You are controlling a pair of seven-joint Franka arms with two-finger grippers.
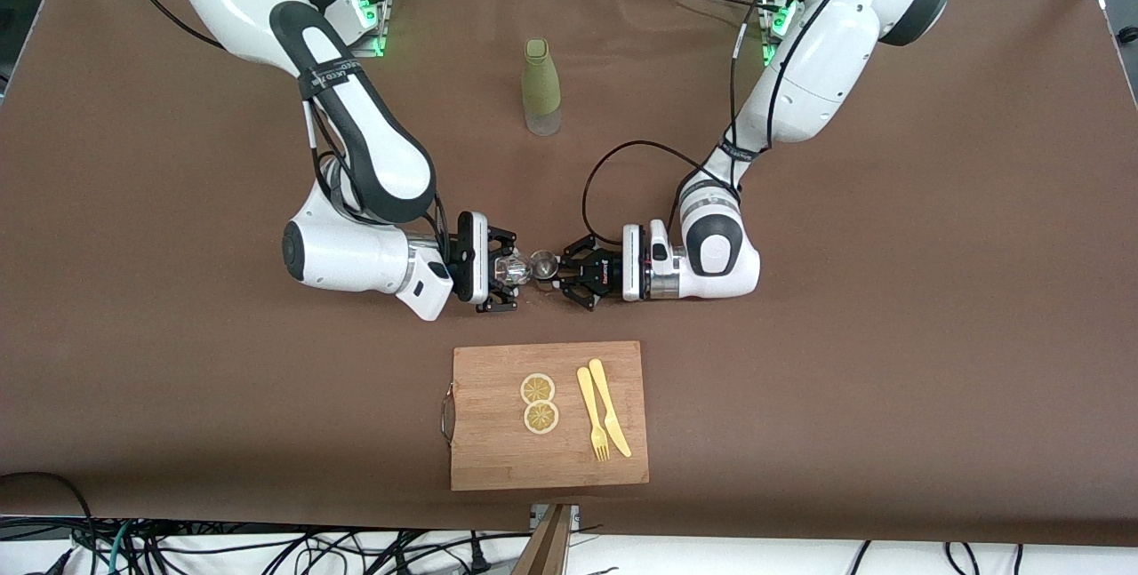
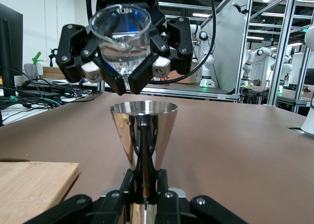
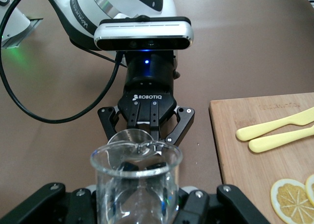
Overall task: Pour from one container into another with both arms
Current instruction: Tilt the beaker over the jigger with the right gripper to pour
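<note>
My right gripper (image 1: 503,271) is shut on a clear glass beaker (image 1: 510,269) over the middle of the table. The beaker (image 2: 120,37) is tipped, its mouth toward a steel jigger (image 1: 543,266). My left gripper (image 1: 564,271) is shut on that jigger (image 2: 143,130) at its narrow waist. In the left wrist view the beaker's lip sits just above the jigger's open cone. In the right wrist view the beaker (image 3: 135,182) fills the foreground, with the jigger's rim (image 3: 131,138) and the left gripper (image 3: 147,117) past it. I cannot tell whether liquid is in either vessel.
A green bottle (image 1: 541,86) stands upright between the arms' bases. A wooden cutting board (image 1: 498,459) lies nearer the front camera, carrying two lemon slices (image 1: 539,403), a yellow fork (image 1: 592,415) and a yellow knife (image 1: 609,406).
</note>
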